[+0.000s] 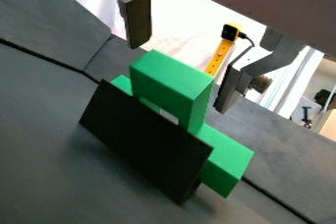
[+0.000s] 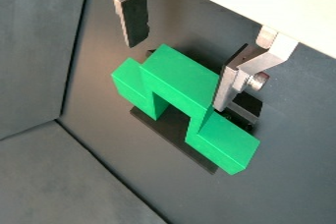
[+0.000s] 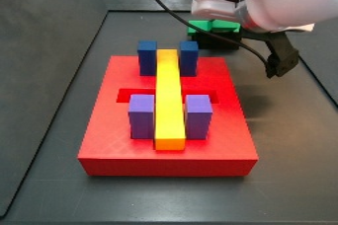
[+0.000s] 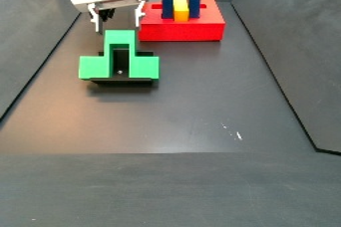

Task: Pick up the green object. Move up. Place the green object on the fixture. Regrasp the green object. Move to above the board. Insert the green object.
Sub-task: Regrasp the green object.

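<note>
The green object (image 1: 171, 81) rests on the dark fixture (image 1: 138, 140), with its raised arch pointing toward the gripper (image 1: 184, 51). The gripper is open. Its two fingers stand wider apart than the arch and just short of it, touching nothing. The same shows in the other wrist view, with the green object (image 2: 178, 90) beyond the gripper (image 2: 184, 51). In a side view the gripper (image 4: 116, 14) hangs just behind the green object (image 4: 118, 65) on the fixture (image 4: 123, 83). The red board (image 3: 119, 140) lies apart, and the fingers show below the arm's white body there.
The board (image 4: 202, 30) carries a long yellow bar (image 3: 168, 96), blue blocks (image 3: 148, 53) and purple blocks (image 3: 141, 115). Raised walls edge the dark floor (image 4: 200, 121). Cables trail from the wrist above the green object (image 3: 211, 28).
</note>
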Motion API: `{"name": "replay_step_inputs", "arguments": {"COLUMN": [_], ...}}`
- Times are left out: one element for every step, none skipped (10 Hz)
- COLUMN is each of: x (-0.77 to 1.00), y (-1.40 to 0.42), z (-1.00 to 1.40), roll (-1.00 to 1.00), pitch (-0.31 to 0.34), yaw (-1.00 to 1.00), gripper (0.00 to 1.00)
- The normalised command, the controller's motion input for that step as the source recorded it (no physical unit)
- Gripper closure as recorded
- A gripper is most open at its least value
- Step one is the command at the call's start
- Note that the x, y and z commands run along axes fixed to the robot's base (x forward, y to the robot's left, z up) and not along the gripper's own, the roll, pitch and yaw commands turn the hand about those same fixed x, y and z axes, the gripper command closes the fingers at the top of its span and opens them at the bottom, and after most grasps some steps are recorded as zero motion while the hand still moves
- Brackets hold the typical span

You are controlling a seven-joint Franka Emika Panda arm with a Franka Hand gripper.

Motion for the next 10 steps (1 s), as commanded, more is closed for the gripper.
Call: {"name": "replay_step_inputs", "arguments": {"x": [0.08, 0.09, 0.09, 0.04, 0.03, 0.0, 0.0, 0.0, 0.0, 0.0], "y": [0.06, 0.07, 0.11, 0.15, 0.09, 0.09, 0.07, 0.07, 0.1, 0.14], "z": [-0.13, -0.08, -0.02, -0.05, -0.05, -0.05, -0.07, -0.06, -0.04, -0.02], "roll": [-0.1, -0.18, -0.26, -0.31, -0.29, -0.25, -0.2, -0.21, -0.25, -0.29], "pitch": [0.103, 0.071, 0.054, 0.054, 0.02, 0.0, 0.0, 0.0, 0.0, 0.0], "yaw": [0.0, 0.0, 0.0, 0.03, 0.05, 0.03, 0.03, 0.03, 0.04, 0.03], "gripper": [0.0, 0.0, 0.0, 0.0, 0.0, 0.0, 0.0, 0.0, 0.0, 0.0]}}
